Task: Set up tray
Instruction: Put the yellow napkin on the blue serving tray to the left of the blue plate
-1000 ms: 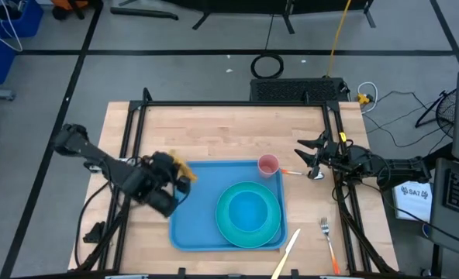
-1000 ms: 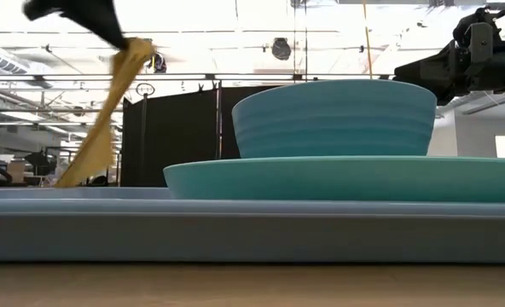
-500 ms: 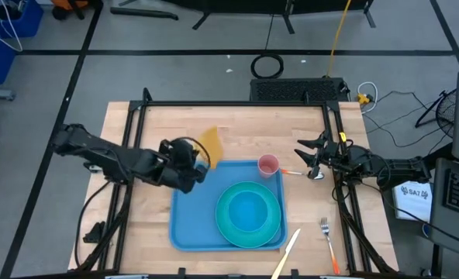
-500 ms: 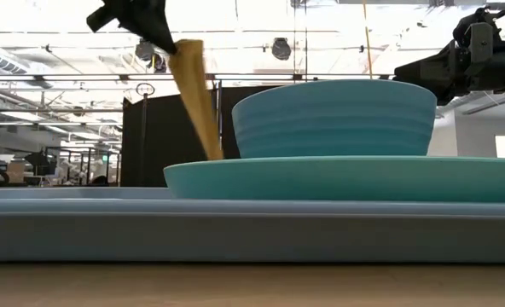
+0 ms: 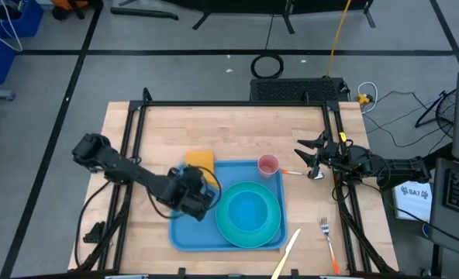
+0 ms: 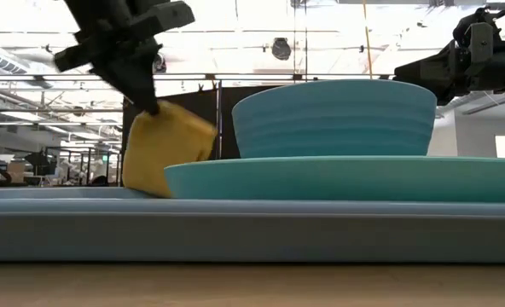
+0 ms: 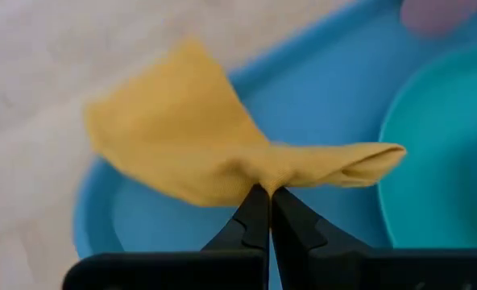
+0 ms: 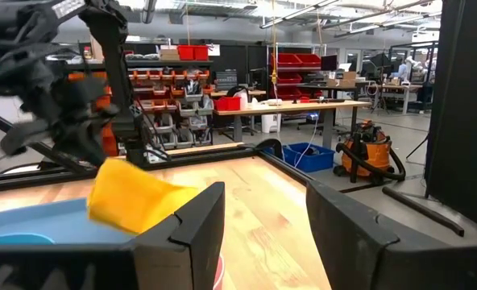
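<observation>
Left gripper [image 7: 263, 193] pinched tight on yellow napkin [image 5: 199, 160], over far-left corner of blue tray [image 5: 184, 232] at table centre. Napkin's lower edge possibly touching tray; hard to tell. Right gripper [image 5: 308, 158] parked at right edge, fingers spread, empty.

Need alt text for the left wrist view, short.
The left gripper has its fingers shut on a fold of a yellow napkin, which hangs over the corner of the blue tray. A turquoise plate sits in the tray beside it, with wooden table beyond.
</observation>
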